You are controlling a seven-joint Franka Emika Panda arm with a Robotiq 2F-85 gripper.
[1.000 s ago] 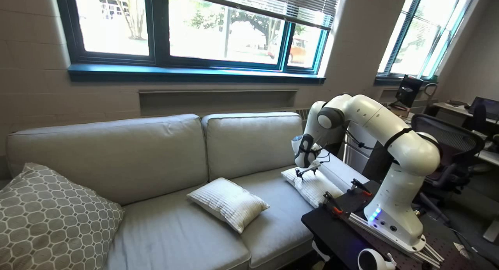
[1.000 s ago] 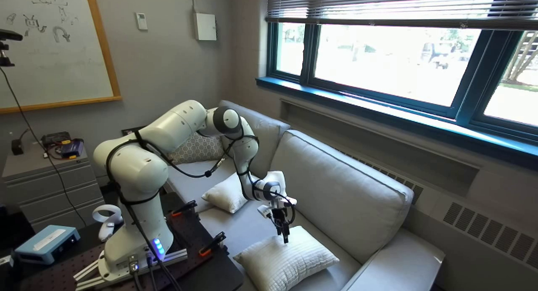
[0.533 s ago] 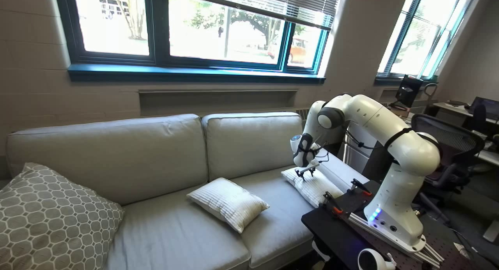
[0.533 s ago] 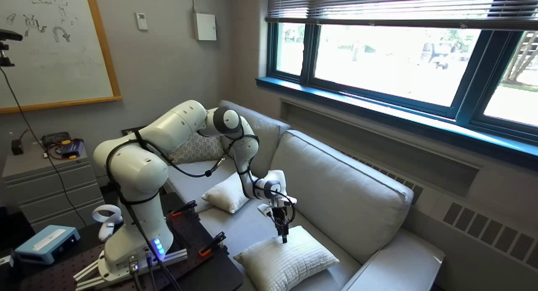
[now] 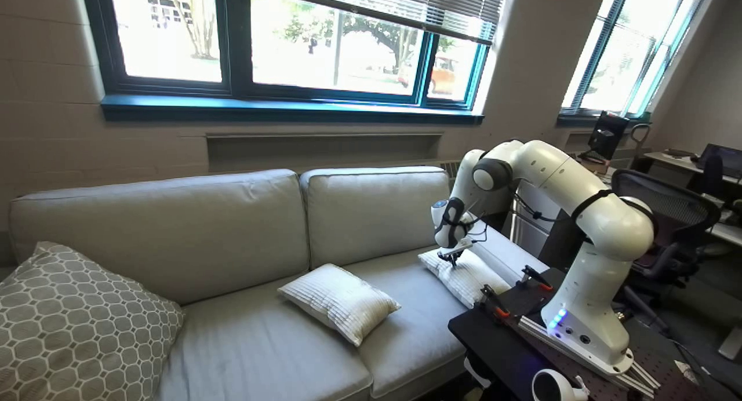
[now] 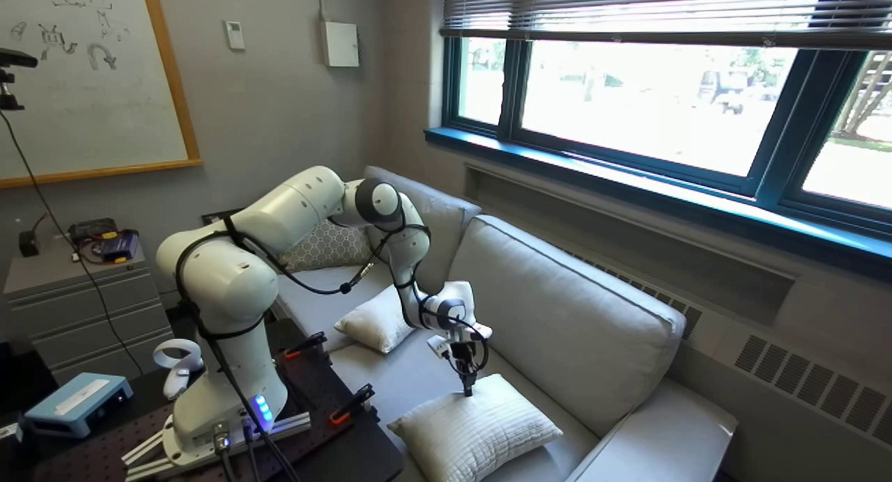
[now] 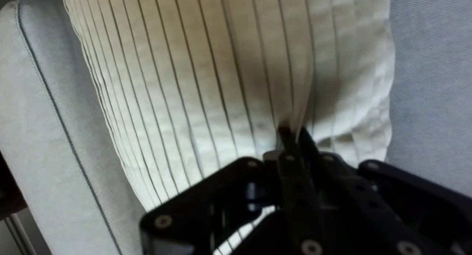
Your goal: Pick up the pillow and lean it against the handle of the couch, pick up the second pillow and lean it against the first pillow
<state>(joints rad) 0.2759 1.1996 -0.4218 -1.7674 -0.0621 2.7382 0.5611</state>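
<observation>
A white pleated pillow point(image 5: 472, 282) lies flat on the seat beside the handle of the couch point(image 6: 662, 440), visible in both exterior views. My gripper point(image 7: 294, 132) points down onto it, and its fingers have closed over a thin fold of the cover, as the wrist view shows. The pleats point(image 7: 206, 74) pull in toward that pinch. The pillow still rests on the cushion. A second pillow point(image 5: 339, 302), also white, lies apart from it on the middle of the couch; part of it is hidden by the arm in an exterior view point(image 6: 373, 322).
A large grey patterned cushion point(image 5: 81, 325) sits at the couch's far end. Backrest cushions point(image 5: 377, 215) stand behind the pillows. The robot's black table point(image 6: 362, 440), with orange-tipped clamps point(image 6: 352, 405), borders the couch front near the held pillow.
My gripper's fingers have come together from wide apart, gathering a fold of the pillow's cover. The arm has shifted only slightly; both pillows lie where they were.
</observation>
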